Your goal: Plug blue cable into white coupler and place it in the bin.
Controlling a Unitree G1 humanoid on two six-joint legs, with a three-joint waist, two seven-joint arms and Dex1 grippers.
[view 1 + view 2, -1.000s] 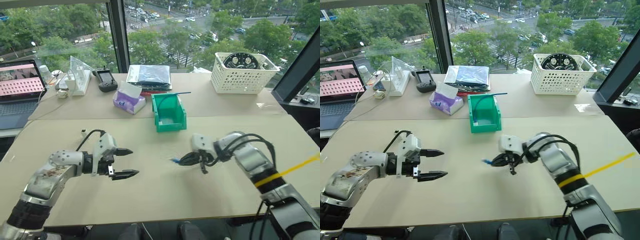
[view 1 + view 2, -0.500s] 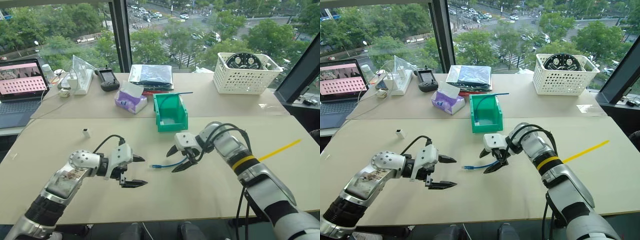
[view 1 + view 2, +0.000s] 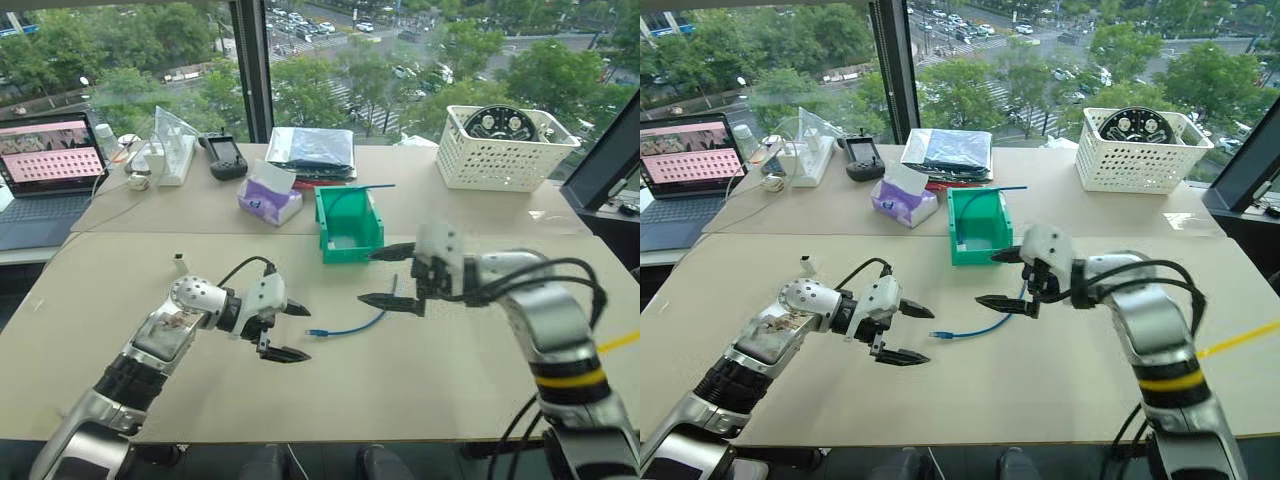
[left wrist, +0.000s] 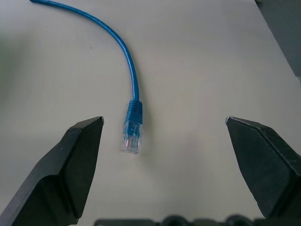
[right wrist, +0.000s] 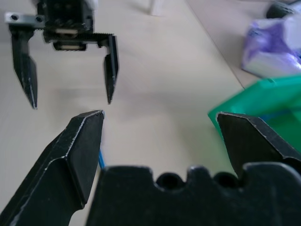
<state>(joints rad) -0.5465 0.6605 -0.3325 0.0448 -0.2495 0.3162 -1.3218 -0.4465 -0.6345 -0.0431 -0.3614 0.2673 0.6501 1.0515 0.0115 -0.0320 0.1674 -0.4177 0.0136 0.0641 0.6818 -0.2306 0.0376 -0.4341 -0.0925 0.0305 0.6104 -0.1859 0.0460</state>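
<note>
**Left wrist view: cable plug framed between open fingers**

Left wrist view shows the blue cable lying loose on the table, its clear plug set between the spread fingers of the left gripper, nearer one finger than the other and touched by neither. The right gripper is held above the cable's far end with its fingers wide and nothing between them. The white coupler stands well apart from both grippers; the bin lies just beyond the right fingers.

The cable is judged light and limp. A hold on the stiff blue boot behind the plug is advised, since the clear clip is likely fragile and the cord would bend away.
</note>
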